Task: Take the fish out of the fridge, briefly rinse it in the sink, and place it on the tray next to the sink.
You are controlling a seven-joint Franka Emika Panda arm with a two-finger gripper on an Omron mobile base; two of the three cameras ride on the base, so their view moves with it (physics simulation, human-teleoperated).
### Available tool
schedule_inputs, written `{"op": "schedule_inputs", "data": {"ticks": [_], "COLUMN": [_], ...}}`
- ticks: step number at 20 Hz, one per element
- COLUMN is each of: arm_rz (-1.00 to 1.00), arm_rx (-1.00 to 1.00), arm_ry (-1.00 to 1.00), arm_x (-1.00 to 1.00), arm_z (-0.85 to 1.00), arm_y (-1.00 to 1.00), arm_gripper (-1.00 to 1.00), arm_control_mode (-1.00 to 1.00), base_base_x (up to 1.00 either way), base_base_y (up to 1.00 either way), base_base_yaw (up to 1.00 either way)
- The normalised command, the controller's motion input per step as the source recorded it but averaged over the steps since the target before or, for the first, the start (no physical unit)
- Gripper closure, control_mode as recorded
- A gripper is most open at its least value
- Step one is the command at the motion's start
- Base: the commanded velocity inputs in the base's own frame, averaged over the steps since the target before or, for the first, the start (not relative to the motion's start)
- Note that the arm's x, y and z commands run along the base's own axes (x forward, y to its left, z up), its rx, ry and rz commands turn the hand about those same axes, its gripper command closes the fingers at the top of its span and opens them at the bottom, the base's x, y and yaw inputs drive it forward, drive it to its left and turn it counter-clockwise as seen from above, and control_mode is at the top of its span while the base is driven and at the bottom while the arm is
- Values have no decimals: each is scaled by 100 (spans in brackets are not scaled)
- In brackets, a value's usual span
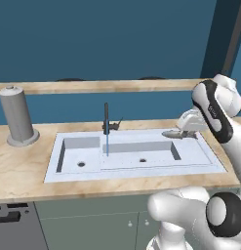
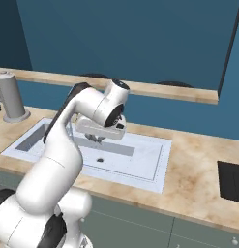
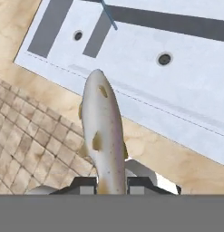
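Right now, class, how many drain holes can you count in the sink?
2. One drain hole lies in the floor of the sink's left basin; the other drain hole lies in the wider right basin, right of the faucet. None seems hidden.

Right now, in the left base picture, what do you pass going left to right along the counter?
Grey canister → sink's left drain hole → dark faucet → right drain hole → fish held in the gripper.

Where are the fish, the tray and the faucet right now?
fish [image 3: 102, 131], hand view, mid-body, tail end pinched in the hand.
tray [image 2: 232, 180], right base view, its flat black top, on the counter right of the sink.
faucet [image 1: 106, 117], left base view, upright stem.
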Motion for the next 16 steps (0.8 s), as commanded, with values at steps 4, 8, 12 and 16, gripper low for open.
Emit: {"op": "schedule_inputs", "data": {"ticks": [4,8,12,16], "arm_rz": [21,12,7,8], "arm_rx": [11,10,4,1], "arm_ry": [19,12,6,2], "arm_x": [90,69,35,22], "arm_z": [-40,-36,-37,-18], "arm_y": [28,29,16,43], "arm_gripper": [100,100,100,100], "arm_control_mode": [-100,-100,-100,-100], "base_base_x": [0,0,0,0], "base_base_y": [0,0,0,0], "base_base_yaw": [0,0,0,0]}}
